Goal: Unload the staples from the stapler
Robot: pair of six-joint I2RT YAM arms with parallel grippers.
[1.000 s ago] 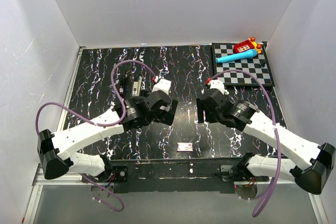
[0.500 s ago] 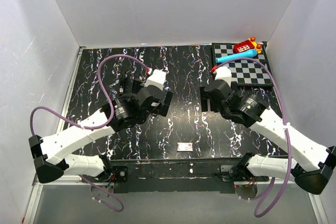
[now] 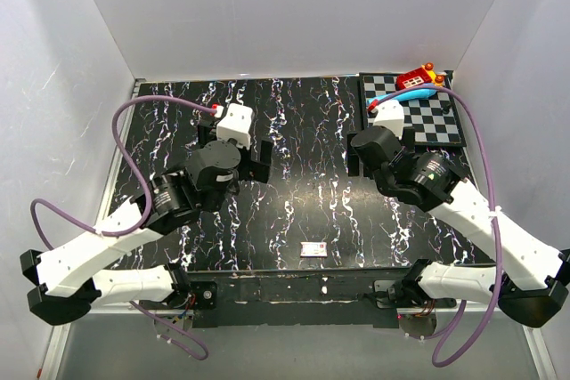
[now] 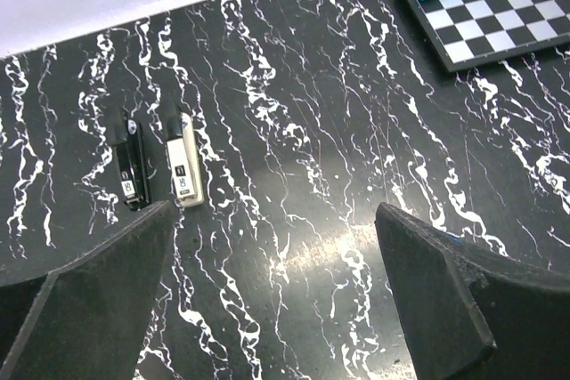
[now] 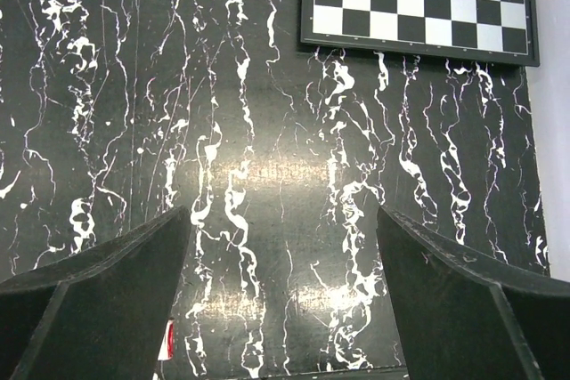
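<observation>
**Both grippers spread above the table; stapler lies untouched at the left rear.**

Left wrist view: the stapler (image 4: 184,171) lies flat on the black marbled table (image 4: 294,131), parallel to a slim black object (image 4: 132,173) just beside it, the two not touching. The left gripper (image 4: 274,211) has its fingers wide apart and grips nothing; the stapler sits beyond one fingertip, clear of it. The top view does not show the stapler, as the left wrist covers that spot. That view shows a small card (image 3: 313,249) near the front edge between the arms and a red toy (image 3: 414,77) beside the blue pen (image 3: 414,95) on the chessboard (image 3: 436,126). Right wrist view: the right gripper (image 5: 283,213) is equally spread over the table, with the chessboard ahead and the stapler out of frame.
</observation>
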